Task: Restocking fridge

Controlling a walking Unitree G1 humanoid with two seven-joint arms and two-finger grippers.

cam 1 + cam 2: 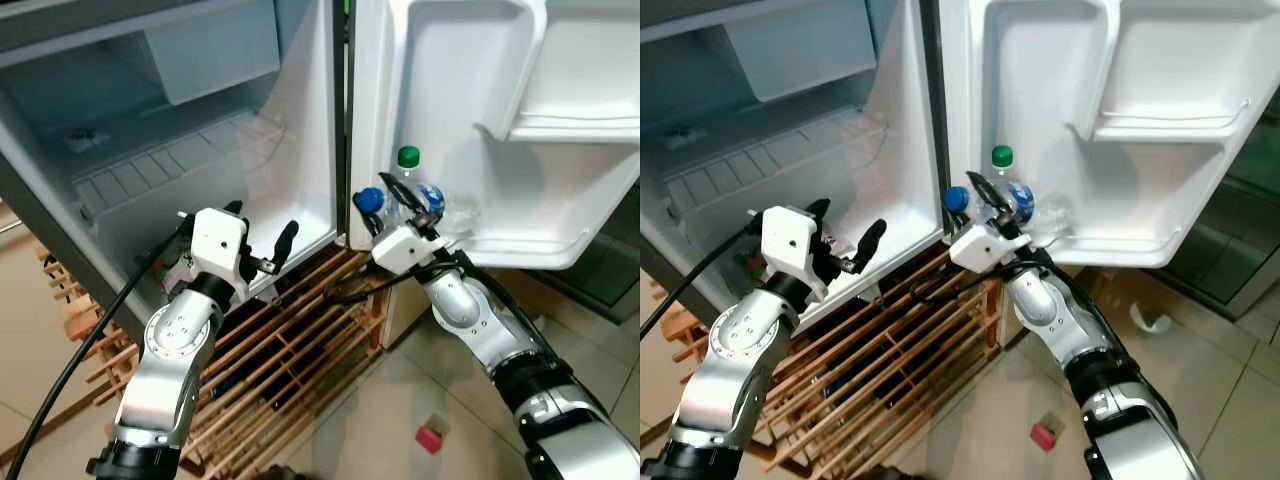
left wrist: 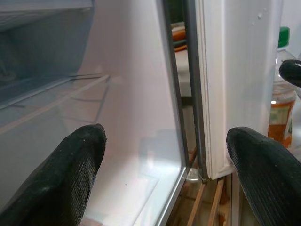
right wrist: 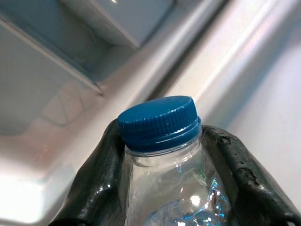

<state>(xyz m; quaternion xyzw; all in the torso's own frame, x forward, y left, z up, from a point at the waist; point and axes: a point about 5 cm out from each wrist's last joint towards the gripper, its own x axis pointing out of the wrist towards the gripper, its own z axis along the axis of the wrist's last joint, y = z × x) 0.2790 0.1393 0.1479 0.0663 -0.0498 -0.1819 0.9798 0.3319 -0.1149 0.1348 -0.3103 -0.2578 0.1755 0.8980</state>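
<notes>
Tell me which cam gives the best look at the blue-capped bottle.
Right wrist view: the blue-capped bottle sits close up, its neck clamped between the right pincer fingers, cap ridges sharp. Both eye views show it small at the fridge door shelf, beside the green-capped bottle. I can't make it out in the left wrist view.

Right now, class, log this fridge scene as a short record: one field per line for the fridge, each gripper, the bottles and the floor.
fridge: door open, lower door shelf holds bottles
right gripper: jaws shut on blue-cap bottle at the door shelf
green-cap bottle: upright in the door shelf, behind the blue-cap one
left gripper: jaws open, at the fridge's lower front edge
floor: small red object on tiles, wooden rack under fridge
</notes>
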